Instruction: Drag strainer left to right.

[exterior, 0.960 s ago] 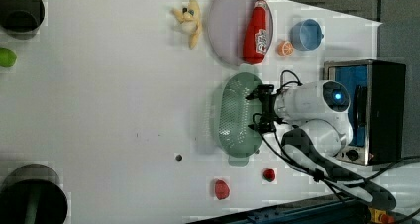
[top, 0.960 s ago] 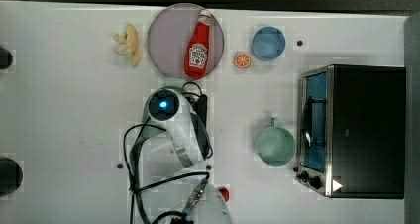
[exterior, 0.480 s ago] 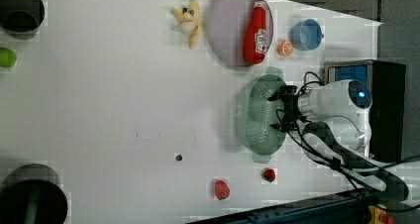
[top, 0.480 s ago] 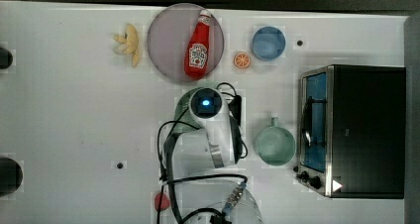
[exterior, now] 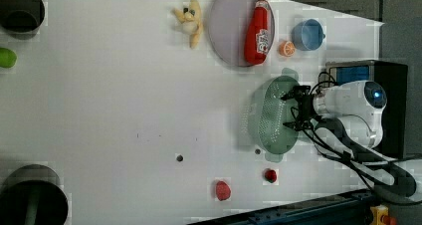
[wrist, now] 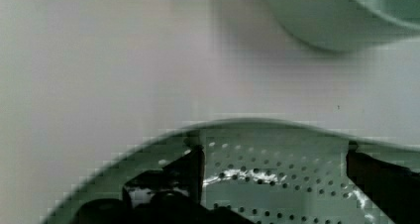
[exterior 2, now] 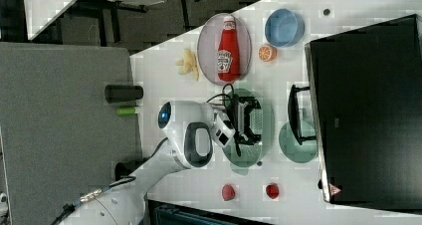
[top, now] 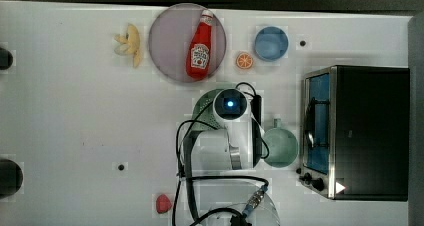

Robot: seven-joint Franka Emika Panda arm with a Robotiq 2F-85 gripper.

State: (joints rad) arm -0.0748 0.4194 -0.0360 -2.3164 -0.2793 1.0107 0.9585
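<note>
Inside the strainer [exterior: 268, 116], the claw [exterior: 294, 108], fingers spread

White arm [top: 227, 136] is seen over the strainer [top: 202, 103], whose green rim is glimpsed at the arm's left in the top view. Mug [top: 280, 146] is set just beside the toaster oven [top: 367, 131]. Ketchup bottle [top: 201, 46] is laid on the plate [top: 167, 38].
</note>
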